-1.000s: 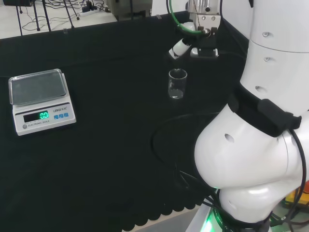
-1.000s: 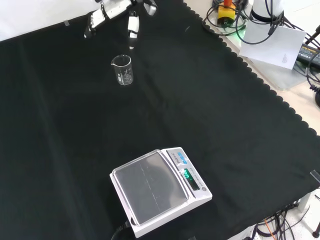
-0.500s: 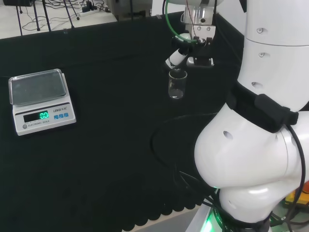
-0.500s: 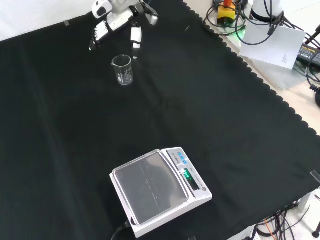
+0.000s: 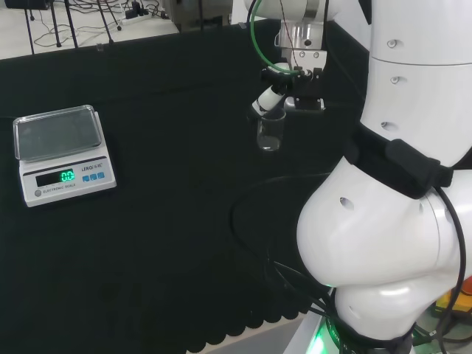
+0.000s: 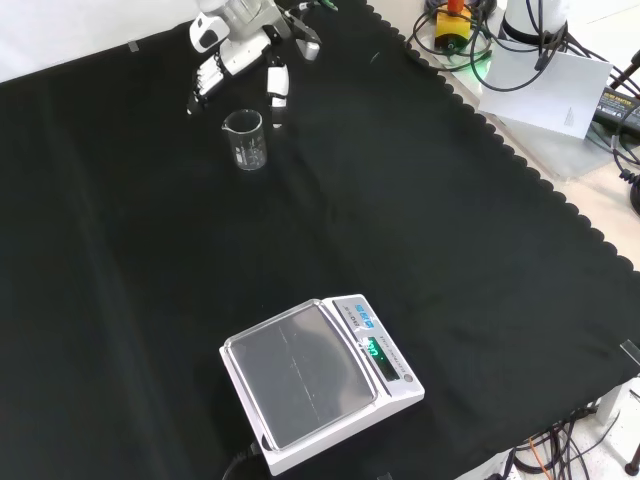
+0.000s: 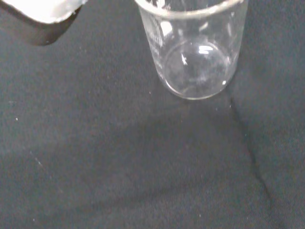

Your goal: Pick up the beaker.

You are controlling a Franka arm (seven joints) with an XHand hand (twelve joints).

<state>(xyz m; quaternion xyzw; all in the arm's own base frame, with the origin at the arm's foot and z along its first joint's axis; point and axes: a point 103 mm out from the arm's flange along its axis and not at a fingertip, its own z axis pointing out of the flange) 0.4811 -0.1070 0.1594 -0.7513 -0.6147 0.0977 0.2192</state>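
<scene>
The black-and-white hand (image 6: 243,48) is hanging open over the small clear glass beaker (image 6: 246,140), at its 12 o'clock. I'd be straddling the rim evenly before closing.

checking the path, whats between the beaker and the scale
Only bare black cloth; the front view shows nothing standing between the beaker and the scale.
</scene>
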